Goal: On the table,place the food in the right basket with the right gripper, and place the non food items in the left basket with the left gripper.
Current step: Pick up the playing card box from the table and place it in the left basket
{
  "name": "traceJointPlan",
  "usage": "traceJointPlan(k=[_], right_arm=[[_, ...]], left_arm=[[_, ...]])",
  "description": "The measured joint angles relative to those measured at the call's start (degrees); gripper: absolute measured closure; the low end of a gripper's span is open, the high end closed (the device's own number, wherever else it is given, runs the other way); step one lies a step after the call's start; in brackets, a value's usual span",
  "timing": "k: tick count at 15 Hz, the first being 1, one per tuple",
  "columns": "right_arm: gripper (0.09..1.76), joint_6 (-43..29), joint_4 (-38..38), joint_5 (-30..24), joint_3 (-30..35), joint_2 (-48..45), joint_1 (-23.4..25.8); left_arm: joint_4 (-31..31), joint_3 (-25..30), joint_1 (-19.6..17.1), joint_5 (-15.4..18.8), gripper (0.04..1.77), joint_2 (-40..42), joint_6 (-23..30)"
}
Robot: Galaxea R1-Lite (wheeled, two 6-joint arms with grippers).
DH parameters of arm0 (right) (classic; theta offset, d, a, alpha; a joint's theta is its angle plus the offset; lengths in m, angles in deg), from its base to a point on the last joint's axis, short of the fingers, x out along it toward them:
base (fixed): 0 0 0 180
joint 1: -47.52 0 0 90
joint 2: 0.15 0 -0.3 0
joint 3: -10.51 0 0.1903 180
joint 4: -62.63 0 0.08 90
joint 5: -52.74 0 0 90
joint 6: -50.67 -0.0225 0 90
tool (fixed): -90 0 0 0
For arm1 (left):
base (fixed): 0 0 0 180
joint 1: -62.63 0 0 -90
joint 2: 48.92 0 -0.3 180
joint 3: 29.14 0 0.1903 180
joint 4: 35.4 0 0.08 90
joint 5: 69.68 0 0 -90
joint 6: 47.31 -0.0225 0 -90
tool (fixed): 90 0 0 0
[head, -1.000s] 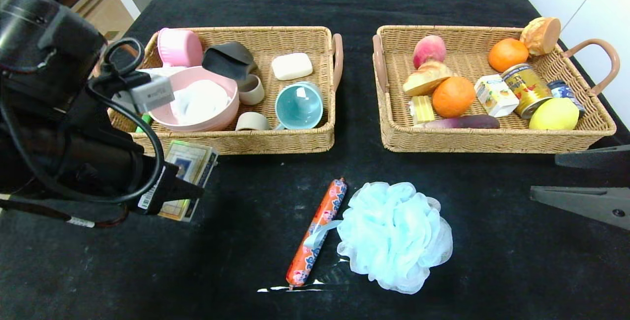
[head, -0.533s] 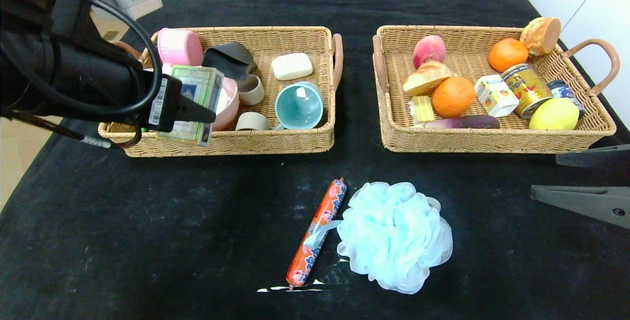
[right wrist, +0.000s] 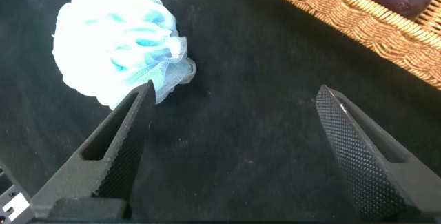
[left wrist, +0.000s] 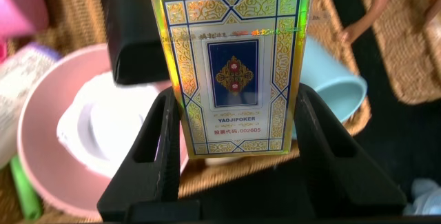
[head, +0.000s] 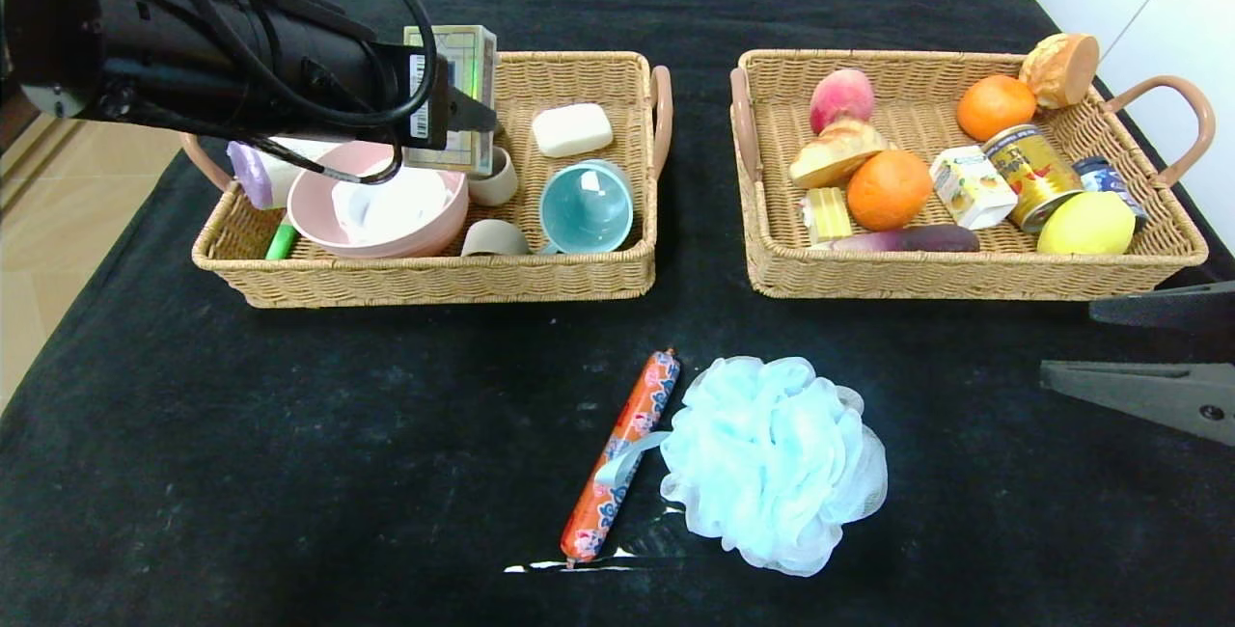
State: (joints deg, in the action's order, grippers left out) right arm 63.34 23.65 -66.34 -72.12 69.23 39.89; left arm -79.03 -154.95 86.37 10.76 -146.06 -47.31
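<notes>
Left wrist view shows our left end effector (left wrist: pixel 238 138) clamped on the gold-edged card box (left wrist: pixel 233 65), held upright between its fingers above the left basket (head: pixel 434 275), over the pink bowl (head: pixel 378 203) and the teal cup (head: pixel 586 207). On the worktop (head: pixel 289 473) in front of the baskets we see the sausage stick (head: pixel 622 453) touching the blue bath pouf (head: pixel 772 461) (its ribbon crosses the stick). Our right end effector (right wrist: pixel 234 148) hangs open near the pouf, in front of the right basket (head: pixel 965 275).
</notes>
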Motion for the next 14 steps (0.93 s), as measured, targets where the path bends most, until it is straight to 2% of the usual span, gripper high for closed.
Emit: traceJointPlan(k=[5,11,14], right_arm=[[0.15,0.0,0.0,0.1,0.0,0.2,0.0],[0.15,0.0,0.0,0.1,0.0,0.3,0.0],[0.15,0.0,-0.1,0.1,0.0,0.3,-0.1]], left_arm=[[8.1,0.0,-0.4,2.7,0.8,-3.2,0.0],[11.6,0.4,-1.9,5.8,0.8,-5.7,-0.3],[11.7,0.4,-2.4,5.8,0.8,-6.0,-0.4]])
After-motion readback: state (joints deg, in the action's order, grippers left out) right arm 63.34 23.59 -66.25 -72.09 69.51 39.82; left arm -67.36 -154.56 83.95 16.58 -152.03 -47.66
